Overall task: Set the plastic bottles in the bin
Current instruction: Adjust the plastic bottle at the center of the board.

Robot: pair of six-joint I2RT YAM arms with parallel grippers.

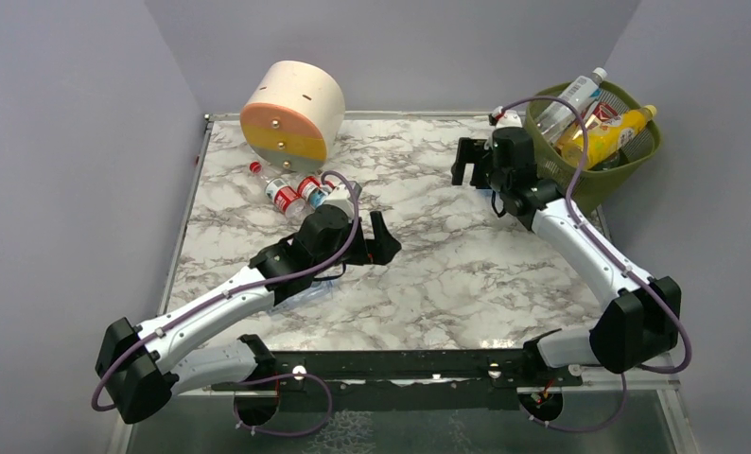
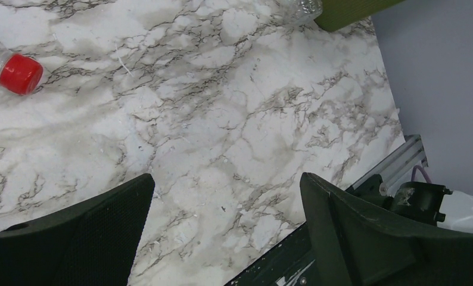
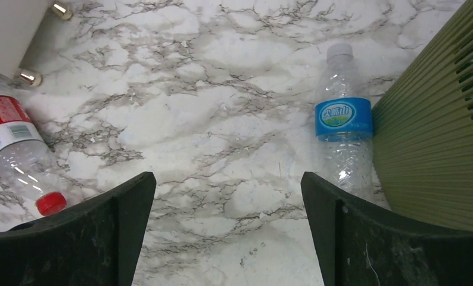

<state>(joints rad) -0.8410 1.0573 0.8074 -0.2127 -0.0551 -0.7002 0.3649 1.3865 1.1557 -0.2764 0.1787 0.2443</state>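
Note:
The olive-green bin (image 1: 627,165) stands at the back right and holds several bottles, among them a clear one (image 1: 576,98) and a yellow one (image 1: 610,132). My right gripper (image 1: 476,161) hovers open and empty just left of the bin. In the right wrist view the right gripper (image 3: 228,179) is above bare marble, with a blue-labelled clear bottle (image 3: 343,116) lying against the bin wall (image 3: 436,131). Red-labelled bottles (image 1: 277,194) lie beside the drawer box. My left gripper (image 1: 383,243) is open and empty at mid-table. In the left wrist view the left gripper (image 2: 227,182) has a red bottle cap (image 2: 21,73) to its far left.
A cream-orange-yellow round drawer box (image 1: 291,112) stands at the back left. A clear bottle (image 1: 317,289) lies partly under my left arm. The red-labelled bottle (image 3: 13,143) and the box's knobs (image 3: 27,76) show at the left of the right wrist view. The table's right edge runs under the bin.

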